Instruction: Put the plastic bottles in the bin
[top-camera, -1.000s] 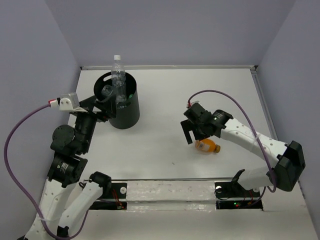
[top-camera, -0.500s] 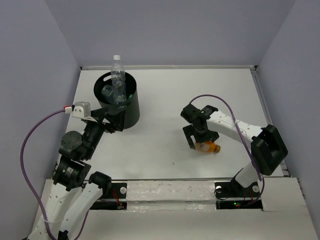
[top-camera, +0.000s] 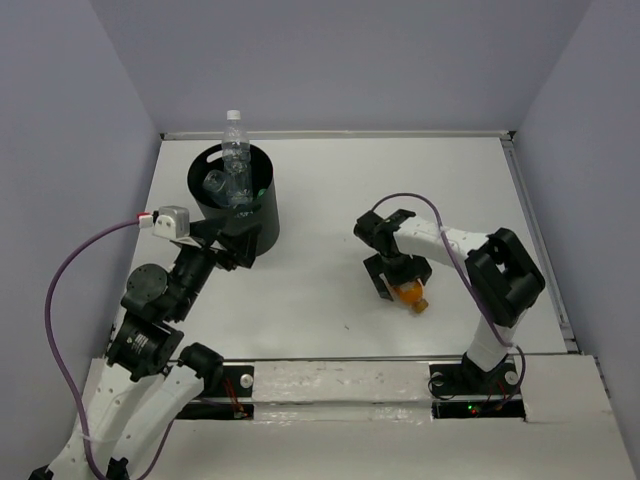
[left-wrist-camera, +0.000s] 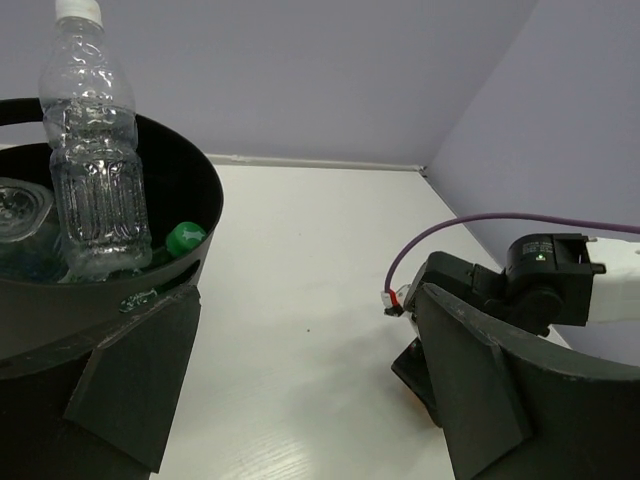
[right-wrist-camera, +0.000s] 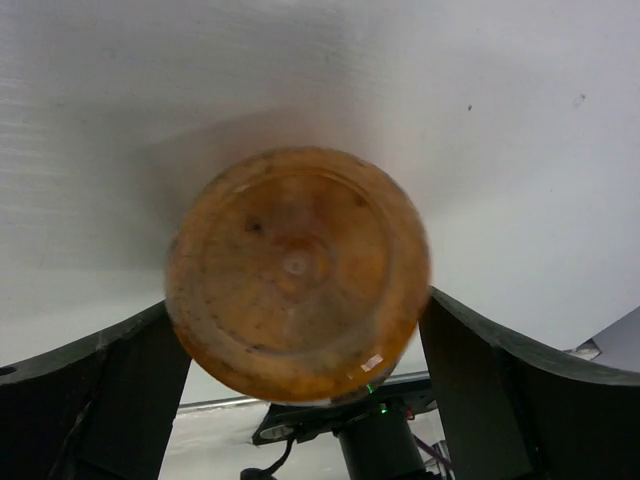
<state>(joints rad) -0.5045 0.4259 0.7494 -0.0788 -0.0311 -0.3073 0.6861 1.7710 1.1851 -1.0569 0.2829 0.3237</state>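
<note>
Orange bottle (right-wrist-camera: 297, 272) lying on the white surface (top-camera: 330, 190), straddled by the right claw (top-camera: 400, 289), spread wide (grip seemingly not yet firm); next, squeeze, lift, carry to the bin (top-camera: 262, 228).

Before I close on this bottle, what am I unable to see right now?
- Top view: right gripper covers most of the orange bottle.
- Right wrist: only the bottle's blurred base; contact with the fingers unclear.
- Top and left wrist: bin wall and the tall clear bottle hide what lies deeper; count unclear.
</note>
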